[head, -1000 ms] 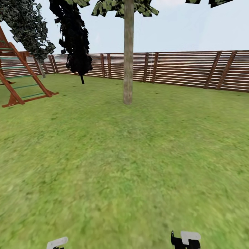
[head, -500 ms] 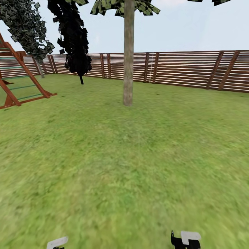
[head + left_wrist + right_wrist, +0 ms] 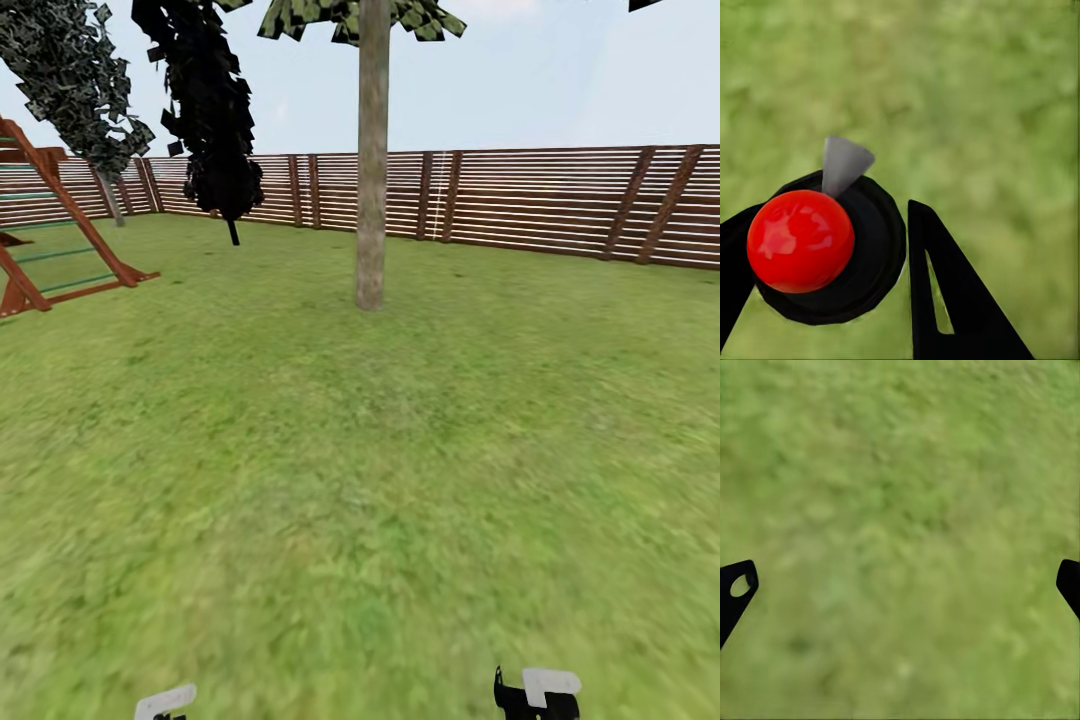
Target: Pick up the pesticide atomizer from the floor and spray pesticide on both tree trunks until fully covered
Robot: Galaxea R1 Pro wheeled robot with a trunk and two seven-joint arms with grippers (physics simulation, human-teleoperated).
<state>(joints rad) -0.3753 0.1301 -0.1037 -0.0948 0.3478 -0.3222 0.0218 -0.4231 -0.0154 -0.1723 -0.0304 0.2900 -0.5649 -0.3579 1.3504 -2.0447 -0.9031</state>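
In the left wrist view the pesticide atomizer (image 3: 801, 240) shows from above: a glossy red round top on a black body with a grey pointed nozzle. My left gripper (image 3: 825, 229) is shut on it, one black finger (image 3: 945, 292) on each side. Over bare grass, my right gripper (image 3: 904, 581) stands open with nothing between its fingertips. Ahead on the garden lawn (image 3: 400, 470) rises one tree, its pale grey-tan trunk (image 3: 371, 180) straight and thick, the crown cut off at the frame's top. The trunk stands several metres from me.
A brown slatted fence (image 3: 540, 205) closes the far side of the lawn. A dark cone-shaped conifer (image 3: 212, 120) and a leaning leafy tree (image 3: 75, 80) stand at the back left. A red-brown wooden play frame (image 3: 60, 235) sits at the left edge.
The whole head view has crept forward. The play frame has slid toward the left edge and the trunk's base sits slightly lower. Both arms keep their places in the picture.
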